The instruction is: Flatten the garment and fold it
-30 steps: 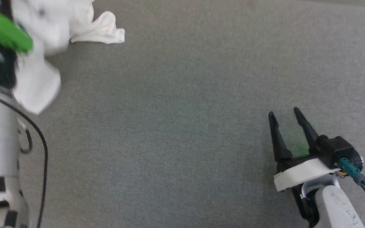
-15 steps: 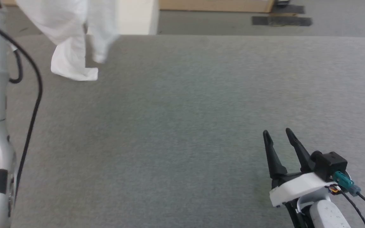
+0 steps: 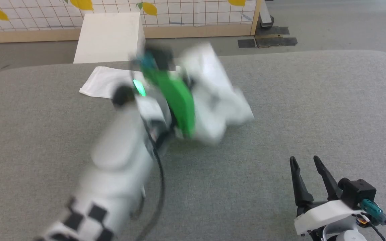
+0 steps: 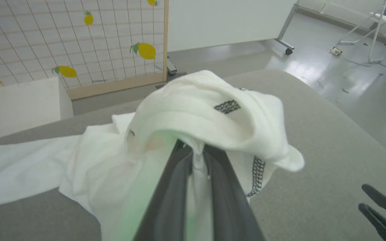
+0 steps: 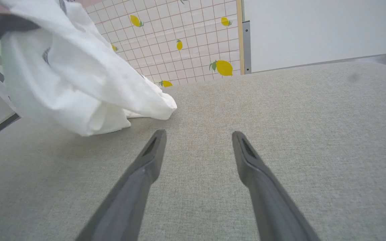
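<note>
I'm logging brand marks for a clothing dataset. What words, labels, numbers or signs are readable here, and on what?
None can be read.
The garment bears dark zigzag stitching but no legible label; in the head view it is blurred.
The gridded screen carries lemon pictures, no words.

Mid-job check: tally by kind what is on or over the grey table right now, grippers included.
White shirt: 1
Grippers: 2 (left gripper shut on the shirt, right gripper open over bare table)
Total: 3
</note>
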{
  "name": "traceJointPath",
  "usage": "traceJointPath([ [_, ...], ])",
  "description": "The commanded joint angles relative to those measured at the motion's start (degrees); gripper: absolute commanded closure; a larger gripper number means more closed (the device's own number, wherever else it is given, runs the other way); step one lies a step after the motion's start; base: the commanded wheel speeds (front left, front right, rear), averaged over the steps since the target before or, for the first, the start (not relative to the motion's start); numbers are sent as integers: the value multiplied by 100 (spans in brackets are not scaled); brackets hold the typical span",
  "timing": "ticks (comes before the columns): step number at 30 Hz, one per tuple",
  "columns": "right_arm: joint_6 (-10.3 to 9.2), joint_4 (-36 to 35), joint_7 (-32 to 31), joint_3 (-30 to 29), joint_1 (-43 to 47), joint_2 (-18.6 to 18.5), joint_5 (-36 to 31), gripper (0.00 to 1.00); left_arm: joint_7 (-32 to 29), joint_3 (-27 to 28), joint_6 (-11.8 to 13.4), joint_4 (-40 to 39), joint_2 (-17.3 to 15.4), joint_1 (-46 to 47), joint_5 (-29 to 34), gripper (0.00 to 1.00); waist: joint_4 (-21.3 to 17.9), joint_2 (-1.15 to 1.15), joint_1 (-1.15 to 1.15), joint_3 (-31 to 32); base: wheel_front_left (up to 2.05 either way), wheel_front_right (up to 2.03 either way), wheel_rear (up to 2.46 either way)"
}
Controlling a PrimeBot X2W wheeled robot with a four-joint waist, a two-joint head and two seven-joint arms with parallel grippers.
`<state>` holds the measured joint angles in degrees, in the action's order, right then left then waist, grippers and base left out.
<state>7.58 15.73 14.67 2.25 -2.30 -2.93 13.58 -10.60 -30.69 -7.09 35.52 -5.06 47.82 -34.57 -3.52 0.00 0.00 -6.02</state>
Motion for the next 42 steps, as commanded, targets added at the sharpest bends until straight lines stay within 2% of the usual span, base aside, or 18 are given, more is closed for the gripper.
traceJointPath([
  [1, -9, -23, 32, 26, 22, 5, -24, 0, -158, -201, -39, 111, 39, -364, -126, 100, -11, 0, 0, 6, 0, 0, 0],
  [9, -9, -22, 32, 96, 42, 5, 9, 0, -1198, -699, 63, 678, 181, -1627, -741, 100, 37, 0, 0, 157, 0, 0, 0],
  [10, -9, -20, 32, 105, 51, 5, 16, 0, -1187, -649, 97, 640, 187, -1673, -832, 81, 52, 0, 0, 172, 0, 0, 0],
  [11, -9, -19, 32, 119, 64, 5, 30, 0, -1134, -582, 145, 570, 191, -1696, -913, 2, 78, 0, 0, 205, 0, 0, 0],
  [16, -9, -20, 32, 105, 181, 5, 59, 0, -819, -53, 362, 72, 77, -1638, -1267, 0, 200, 0, 0, 348, 0, 0, 0],
  [21, -9, -1, 32, 37, 311, 5, 106, 0, -211, 780, 697, -725, -408, -1714, -1543, 0, 319, 0, 0, 507, 0, 0, 0],
  [24, -9, 2, 32, 6, 350, 5, 137, 0, 406, 1126, 874, -1201, -801, -1887, -1353, 0, 379, 0, 0, 575, 0, 0, 0],
  [26, -9, -6, 32, -3, 383, 5, 138, 0, 1058, 1245, 956, -1541, -1124, -2083, -969, 0, 422, 0, 0, 609, 0, 0, 0],
  [30, -9, 28, 32, -21, 420, 5, 146, 0, 2271, 1526, 1126, -1965, -1426, -2722, -473, 0, 469, 0, 0, 684, 0, 0, 0],
  [31, -9, 41, 32, -29, 430, 5, 152, 0, 2406, 1590, 1189, -2057, -1465, -2885, -340, 0, 483, 0, 0, 700, 0, 0, 0],
  [36, -9, 265, -4, -59, 499, 5, 162, 0, 2555, 1885, 1374, -2778, -1354, -3850, 529, 0, 589, 0, 0, 771, 0, 0, 0],
  [40, -9, 503, -242, -132, 460, 5, 199, 0, 2557, 1983, 1320, -3108, -1057, -4499, 1128, 0, 628, 0, 0, 825, 0, 0, 0],
  [42, -9, 580, -338, -204, 438, 5, 214, 0, 2558, 1978, 1214, -3085, -941, -4692, 1303, 0, 639, 0, 0, 846, 0, 0, 0],
])
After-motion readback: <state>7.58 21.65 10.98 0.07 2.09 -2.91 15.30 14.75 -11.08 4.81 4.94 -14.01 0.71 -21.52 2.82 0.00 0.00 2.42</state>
